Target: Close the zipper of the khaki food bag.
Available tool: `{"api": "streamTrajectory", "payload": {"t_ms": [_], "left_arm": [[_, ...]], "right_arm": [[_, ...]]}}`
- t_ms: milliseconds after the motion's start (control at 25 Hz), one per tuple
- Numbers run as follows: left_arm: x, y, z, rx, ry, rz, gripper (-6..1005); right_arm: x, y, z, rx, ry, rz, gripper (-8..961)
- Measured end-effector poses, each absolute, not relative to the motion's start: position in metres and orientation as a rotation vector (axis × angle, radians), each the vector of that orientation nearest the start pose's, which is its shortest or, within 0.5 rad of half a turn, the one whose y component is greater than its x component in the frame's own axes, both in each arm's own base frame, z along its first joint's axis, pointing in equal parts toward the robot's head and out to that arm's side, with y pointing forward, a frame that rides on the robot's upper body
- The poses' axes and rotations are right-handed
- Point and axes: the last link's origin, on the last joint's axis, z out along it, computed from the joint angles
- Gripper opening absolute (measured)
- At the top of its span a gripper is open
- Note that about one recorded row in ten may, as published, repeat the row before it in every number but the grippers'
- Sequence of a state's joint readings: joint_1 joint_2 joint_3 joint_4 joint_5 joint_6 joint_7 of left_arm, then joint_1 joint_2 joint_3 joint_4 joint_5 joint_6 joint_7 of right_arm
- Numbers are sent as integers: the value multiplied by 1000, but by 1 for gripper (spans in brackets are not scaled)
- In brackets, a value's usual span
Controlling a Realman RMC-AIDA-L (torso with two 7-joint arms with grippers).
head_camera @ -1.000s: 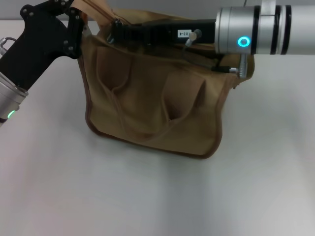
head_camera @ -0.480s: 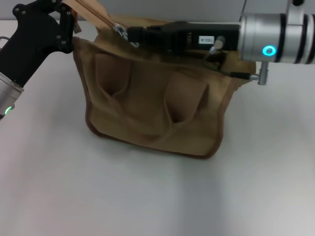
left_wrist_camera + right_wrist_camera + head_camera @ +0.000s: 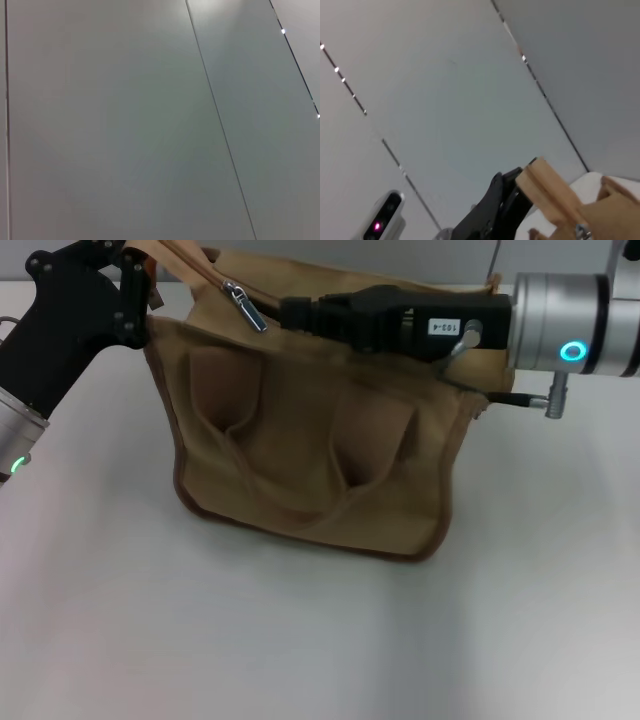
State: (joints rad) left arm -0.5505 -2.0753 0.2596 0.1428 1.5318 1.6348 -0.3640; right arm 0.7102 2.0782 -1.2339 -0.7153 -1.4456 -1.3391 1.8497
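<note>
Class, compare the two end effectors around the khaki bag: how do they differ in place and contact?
The left end effector is at the khaki food bag's left top corner, by the raised zipper end. The right end effector lies along the bag's top, stopping just short of the slider. Both are black and level with the bag's top.

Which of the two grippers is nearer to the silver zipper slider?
The right gripper, reaching across the top of the khaki food bag, ends just beside the slider. The left gripper holds the bag's corner tab, farther away.
</note>
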Motion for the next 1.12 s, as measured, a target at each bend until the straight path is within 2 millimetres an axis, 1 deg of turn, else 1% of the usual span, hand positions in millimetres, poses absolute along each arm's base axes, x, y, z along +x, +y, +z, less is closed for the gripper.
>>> {"api": "streamTrajectory", "payload": {"t_ms": [120,240,360,680,880,1120], "left_arm": [[-260,332,18,-1861,-22,-1059,72],[-260,332,18,-1860,-20,-1064,72],[-258,330,19,-1860,-7,-1081,73],[-254,328,17,-1868,3,-1106,74],[-252,326,17,-1867,12,-1124,75],[-250,326,15,-1875,18,-1133,76]], "right_arm": [[124,381,-27,-2771,901,1083,1],[123,383,-26,-2761,901,1090,48],[117,386,-26,-2767,879,1082,95],[106,397,-36,-2792,824,954,217],[102,400,-42,-2804,819,914,292],[90,401,-53,-2843,804,854,291]]}}
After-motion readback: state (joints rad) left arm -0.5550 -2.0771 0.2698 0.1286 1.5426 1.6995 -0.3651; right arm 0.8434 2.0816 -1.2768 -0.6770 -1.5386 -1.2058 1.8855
